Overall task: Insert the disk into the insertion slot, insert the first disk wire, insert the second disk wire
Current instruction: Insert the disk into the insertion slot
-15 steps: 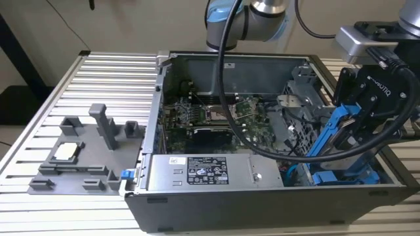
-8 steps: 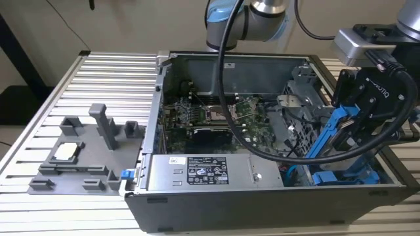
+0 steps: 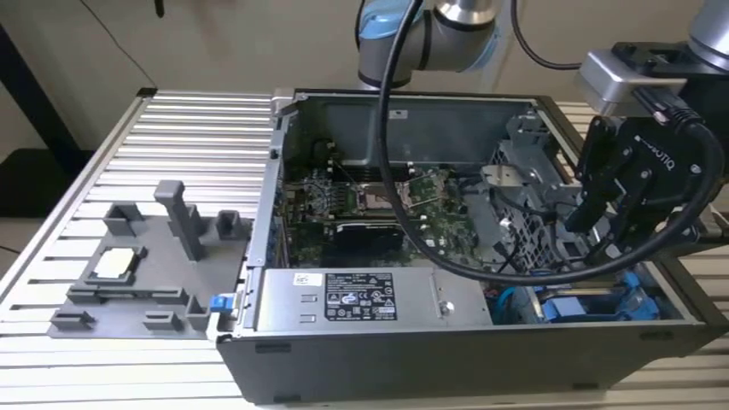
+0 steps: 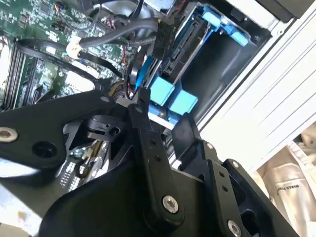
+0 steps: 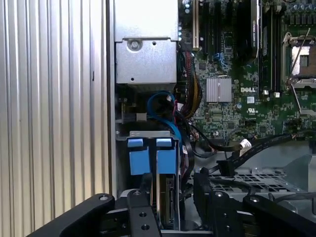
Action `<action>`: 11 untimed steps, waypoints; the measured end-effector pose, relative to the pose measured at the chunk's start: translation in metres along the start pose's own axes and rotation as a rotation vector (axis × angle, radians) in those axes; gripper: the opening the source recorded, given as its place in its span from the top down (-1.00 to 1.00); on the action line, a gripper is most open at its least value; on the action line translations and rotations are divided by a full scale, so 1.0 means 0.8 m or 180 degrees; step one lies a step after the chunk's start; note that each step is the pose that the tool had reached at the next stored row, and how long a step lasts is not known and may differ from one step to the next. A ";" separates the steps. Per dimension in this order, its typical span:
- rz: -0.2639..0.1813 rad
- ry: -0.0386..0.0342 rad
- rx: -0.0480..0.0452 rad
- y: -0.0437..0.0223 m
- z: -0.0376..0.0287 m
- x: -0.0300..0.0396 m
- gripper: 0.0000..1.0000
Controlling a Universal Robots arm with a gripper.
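The gripper (image 5: 173,190) hung with its fingers apart just above the blue carrier tabs, clamping nothing. The disk (image 5: 167,163) sat in the insertion slot (image 4: 215,74), beside the power supply (image 3: 341,299), inside the computer case (image 3: 456,363).

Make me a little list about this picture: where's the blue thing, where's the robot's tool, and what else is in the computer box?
disk: in a blue carrier, sitting in the insertion slot at a corner of the computer case
tool: open, close above the disk
blue cable: loops between disk and power-supply box; plugged or not, cannot tell
motherboard: green, inside the case
parts tray: on the table, at the exterior view's left of the case
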State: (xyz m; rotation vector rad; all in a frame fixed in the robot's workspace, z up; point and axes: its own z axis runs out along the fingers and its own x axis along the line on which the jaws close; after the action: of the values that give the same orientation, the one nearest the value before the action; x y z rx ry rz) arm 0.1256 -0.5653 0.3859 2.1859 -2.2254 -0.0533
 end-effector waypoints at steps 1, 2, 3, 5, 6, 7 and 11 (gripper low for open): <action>0.0000 0.0000 0.0000 0.0000 0.0000 -0.0001 0.07; 0.0001 0.0000 0.0000 0.0000 0.0001 -0.0003 0.07; 0.0002 0.0001 0.0000 0.0000 -0.0001 -0.0005 0.07; 0.0003 0.0005 0.0000 0.0002 -0.0023 -0.0006 0.07; 0.0004 0.0009 0.0000 0.0003 -0.0055 -0.0008 0.07; 0.0004 0.0014 0.0000 0.0005 -0.0091 -0.0011 0.07; 0.0005 0.0053 0.0073 0.0030 -0.0133 -0.0045 0.07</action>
State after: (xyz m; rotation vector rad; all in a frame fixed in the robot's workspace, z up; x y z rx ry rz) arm 0.1237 -0.5617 0.3966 2.1876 -2.2303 -0.0098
